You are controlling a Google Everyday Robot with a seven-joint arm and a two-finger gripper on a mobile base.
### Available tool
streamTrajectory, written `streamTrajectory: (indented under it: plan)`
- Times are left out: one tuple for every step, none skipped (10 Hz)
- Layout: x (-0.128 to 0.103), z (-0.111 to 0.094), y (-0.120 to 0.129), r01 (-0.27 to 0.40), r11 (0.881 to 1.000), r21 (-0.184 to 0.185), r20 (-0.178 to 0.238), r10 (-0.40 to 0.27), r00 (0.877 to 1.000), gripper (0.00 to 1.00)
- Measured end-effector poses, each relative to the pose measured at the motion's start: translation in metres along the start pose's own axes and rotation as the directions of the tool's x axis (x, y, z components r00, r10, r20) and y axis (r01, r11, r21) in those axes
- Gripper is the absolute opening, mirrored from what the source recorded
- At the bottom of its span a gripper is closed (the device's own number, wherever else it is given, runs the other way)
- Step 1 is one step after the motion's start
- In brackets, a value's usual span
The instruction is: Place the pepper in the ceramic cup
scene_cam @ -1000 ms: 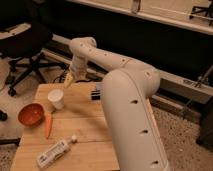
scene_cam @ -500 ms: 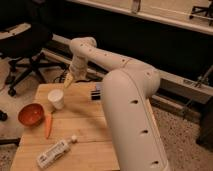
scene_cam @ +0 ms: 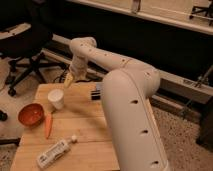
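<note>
— One claw (scene_cam: 68,81), where is it?
— Over the counter's (scene_cam: 87,127) far edge, just behind the ceramic cup (scene_cam: 56,99), unmoved since a moment ago. Clenched or released, I cannot tell.
— And the pepper (scene_cam: 48,125)?
— Lying beside the bowl (scene_cam: 31,114), not yet picked.

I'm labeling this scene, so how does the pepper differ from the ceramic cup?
The pepper is orange-red; the ceramic cup is white. The pepper lies flat, slim and tapering; the cup stands upright, cylindrical. Both rest on the wooden table. The gripper hangs above the table's far edge, beyond the cup.
</note>
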Motion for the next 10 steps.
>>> streamTrajectory:
  plan:
    - [0.0,0.0,0.0,0.0,1.0,0.0,0.0,0.0,1.0,0.8]
    - [0.0,0.0,0.0,0.0,1.0,0.0,0.0,0.0,1.0,0.8]
    - [0.0,0.0,0.0,0.0,1.0,0.0,0.0,0.0,1.0,0.8]
    - [0.0,0.0,0.0,0.0,1.0,0.0,0.0,0.0,1.0,0.8]
    - [0.0,0.0,0.0,0.0,1.0,0.0,0.0,0.0,1.0,0.8]
    - [0.0,0.0,0.0,0.0,1.0,0.0,0.0,0.0,1.0,0.8]
    - [0.0,0.0,0.0,0.0,1.0,0.0,0.0,0.0,1.0,0.8]
    - [0.0,0.0,0.0,0.001,1.0,-0.001,-0.001,-0.001,1.0,0.8]
    - [0.0,0.0,0.004,0.005,1.0,-0.008,0.0,-0.005,1.0,0.8]
    - [0.001,0.0,0.014,0.021,0.999,-0.034,0.004,-0.021,1.0,0.8]
